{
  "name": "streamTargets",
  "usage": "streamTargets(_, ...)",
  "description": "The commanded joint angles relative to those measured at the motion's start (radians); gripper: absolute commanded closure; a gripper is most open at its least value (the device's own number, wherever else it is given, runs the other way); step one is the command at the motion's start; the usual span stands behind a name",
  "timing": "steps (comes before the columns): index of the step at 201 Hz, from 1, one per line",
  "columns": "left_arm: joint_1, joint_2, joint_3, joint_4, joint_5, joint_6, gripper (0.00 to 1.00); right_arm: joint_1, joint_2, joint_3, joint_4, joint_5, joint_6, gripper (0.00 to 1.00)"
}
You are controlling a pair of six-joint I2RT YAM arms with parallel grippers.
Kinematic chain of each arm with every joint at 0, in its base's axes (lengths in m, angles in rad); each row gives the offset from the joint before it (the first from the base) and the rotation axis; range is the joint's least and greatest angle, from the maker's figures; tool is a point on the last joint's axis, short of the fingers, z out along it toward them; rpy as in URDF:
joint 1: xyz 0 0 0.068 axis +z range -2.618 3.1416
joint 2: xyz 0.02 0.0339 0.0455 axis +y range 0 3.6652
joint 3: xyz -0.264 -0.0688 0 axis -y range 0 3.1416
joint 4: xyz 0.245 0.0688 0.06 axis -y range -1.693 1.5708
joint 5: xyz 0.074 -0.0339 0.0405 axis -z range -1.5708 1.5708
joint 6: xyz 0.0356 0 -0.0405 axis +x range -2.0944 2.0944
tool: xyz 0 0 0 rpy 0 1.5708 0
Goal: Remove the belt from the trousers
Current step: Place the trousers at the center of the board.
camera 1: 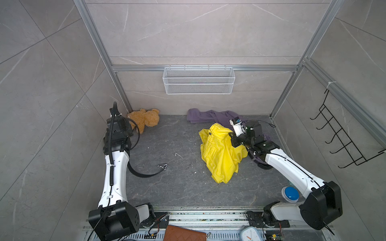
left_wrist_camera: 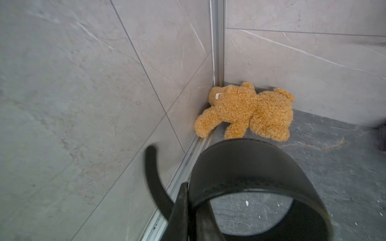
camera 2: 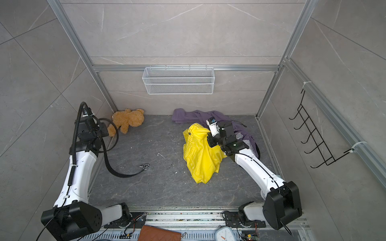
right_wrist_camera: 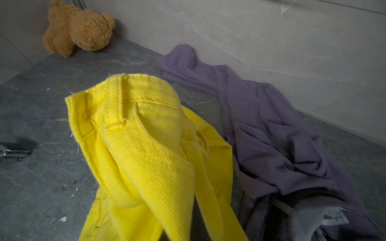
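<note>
in both top views my left gripper (camera 1: 127, 127) is clamped on the black belt (camera 1: 142, 174) by the far left corner of the bench (camera 1: 177, 187). the strap loops out and trails down to its buckle (camera 1: 163, 166), flat on the bench, well apart from the yellow trousers (camera 1: 219, 154). my right gripper (camera 1: 232, 136) pinches the waistband, lifted, legs draped over the middle of the bench. left wrist: belt (left_wrist_camera: 246, 162) curling from a closed finger (left_wrist_camera: 181, 208), teddy bear (left_wrist_camera: 244, 110) in the corner. right wrist: trousers (right_wrist_camera: 146, 146) hang close, purple garment (right_wrist_camera: 271, 129) just beside them along the far edge.
</note>
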Motion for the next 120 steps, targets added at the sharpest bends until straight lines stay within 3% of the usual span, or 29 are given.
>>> streamTargets(1,-0.011,-0.019,-0.031,0.041,0.088,-0.051,1.0,0.048,0.031,0.068,0.092,-0.137,0.083,1.0)
streamTargets(44,-0.05,0.088,-0.071,0.018,0.05,-0.071,1.0,0.203,0.218,0.191,0.308,-0.318,0.279,1.0)
streamTargets(86,-0.062,0.183,-0.047,-0.015,0.06,-0.091,1.0,0.341,0.474,0.432,0.501,-0.389,0.447,1.0)
streamTargets(110,-0.063,0.196,-0.036,-0.038,0.046,-0.104,0.59,0.386,0.615,0.591,0.474,-0.396,0.489,1.0)
streamTargets(120,-0.063,0.188,-0.039,-0.041,0.034,-0.104,0.46,0.395,0.659,0.643,0.425,-0.379,0.488,1.0)
